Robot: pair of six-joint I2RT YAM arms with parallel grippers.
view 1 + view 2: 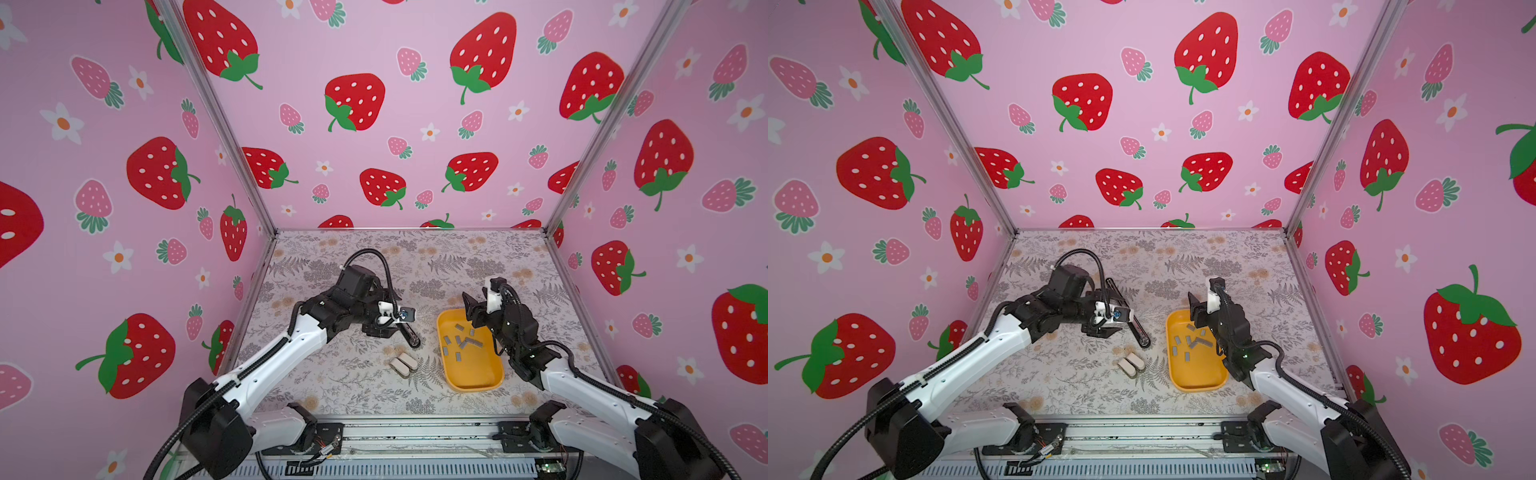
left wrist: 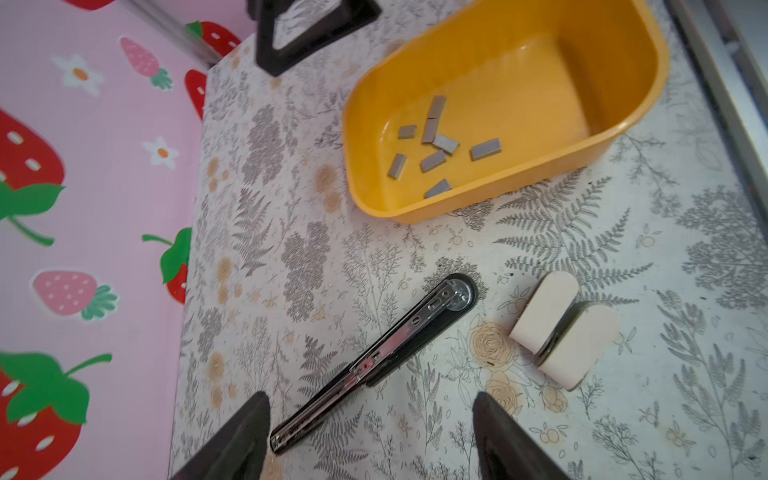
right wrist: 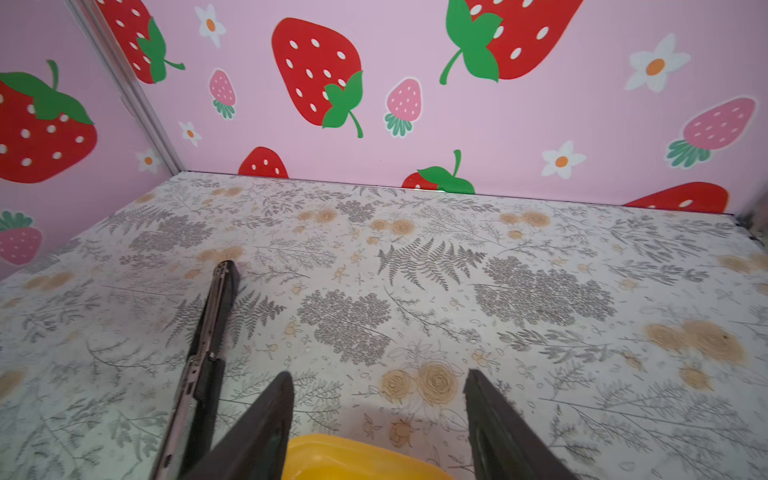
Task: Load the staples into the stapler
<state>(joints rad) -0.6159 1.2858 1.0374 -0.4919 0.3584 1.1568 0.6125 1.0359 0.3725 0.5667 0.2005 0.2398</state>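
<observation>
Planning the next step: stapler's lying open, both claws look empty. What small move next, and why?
Probably bring the right claw back and down into the tray onto one of the staples. It is open and empty, hanging over the tray's far end, while the stapler lies open with its rail exposed under the open left claw.

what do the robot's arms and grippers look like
The left arm and right arm have white link shells with black joints and black bases. A black ribbed cable runs along each. The left gripper and right gripper are black with small white mounts. Their fingers are dark, tapering wedges. No markings are readable.
</observation>
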